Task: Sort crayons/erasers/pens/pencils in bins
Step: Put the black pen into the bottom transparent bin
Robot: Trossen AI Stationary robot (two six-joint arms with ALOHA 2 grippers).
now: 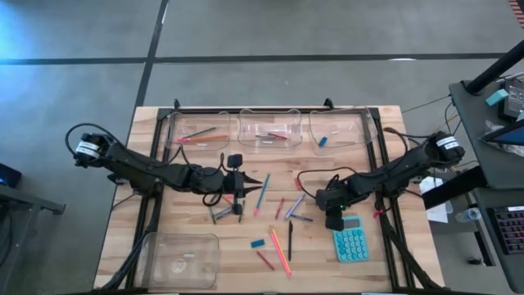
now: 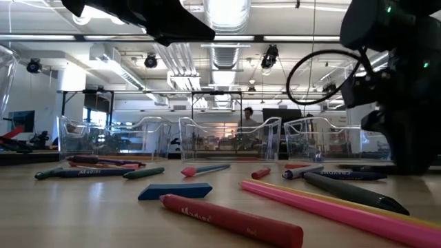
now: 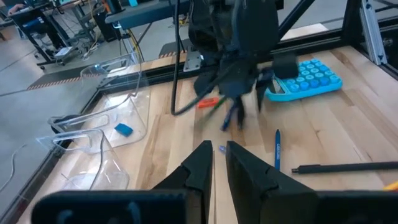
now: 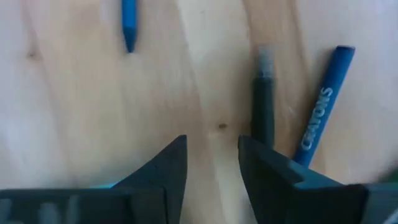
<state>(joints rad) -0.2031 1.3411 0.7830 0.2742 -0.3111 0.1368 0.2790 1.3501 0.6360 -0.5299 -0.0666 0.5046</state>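
Bare wood lies between the left gripper (image 1: pixel 243 195) and right gripper (image 1: pixel 322 202), broken by scattered pencils (image 1: pixel 280 250) and crayons (image 1: pixel 300 206). The teal calculator (image 1: pixel 350 243) blocks the near right; three bins (image 1: pixel 270 129) wall the far edge.

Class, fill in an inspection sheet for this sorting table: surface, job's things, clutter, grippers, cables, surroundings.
Surface: wooden table.
Job's things: three bins along the far edge, one bin at the near left corner; blue eraser, pink pencil loose.
Clutter: teal calculator.
Grippers: left gripper empty, jaws shut; right gripper open beside blue crayon.
Cables: black loop by right arm.
Surroundings: person behind bins.
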